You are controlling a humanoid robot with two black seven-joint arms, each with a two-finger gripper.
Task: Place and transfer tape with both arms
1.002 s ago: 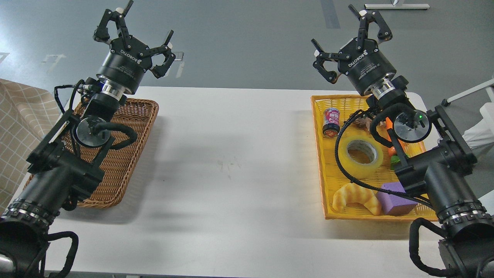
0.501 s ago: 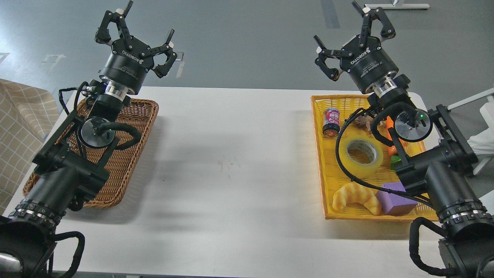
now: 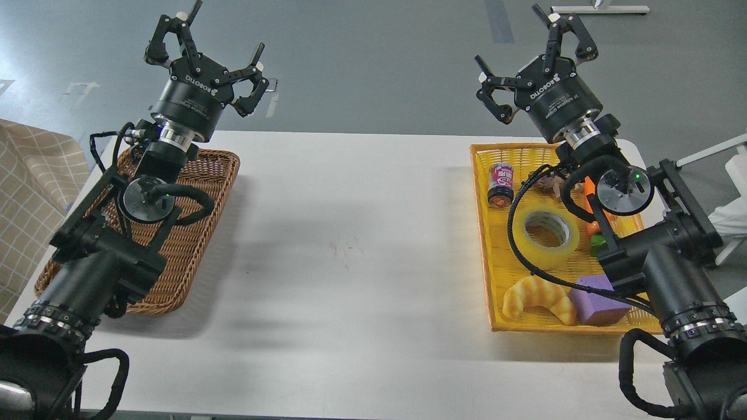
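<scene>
A grey floor lies beyond a white table (image 3: 350, 245) that spans the view. At the table's left end rests a brown wicker basket (image 3: 198, 192); at its right end rests a yellow basket (image 3: 496, 274). The tape (image 3: 547, 236) lies flat near the middle of the yellow basket, its whitish core opening facing upward, with a black cable of the right arm crossing its near left edge. A small jar (image 3: 501, 185) with a red-and-pink label stands toward the basket's far left corner. A toy croissant (image 3: 537, 298) lies at the near edge, touching or just beside a purple block (image 3: 595, 300) to its right. Orange and green items are partly hidden behind the right arm. The left gripper (image 3: 217, 55) is raised above the far end of the brown basket, fingers spread wide and holding nothing. The right gripper (image 3: 532, 61) is raised above the far end of the yellow basket, well apart from the tape, its fingers likewise spread wide and empty. A beige checked cloth (image 3: 29, 175) shows at the left edge.
</scene>
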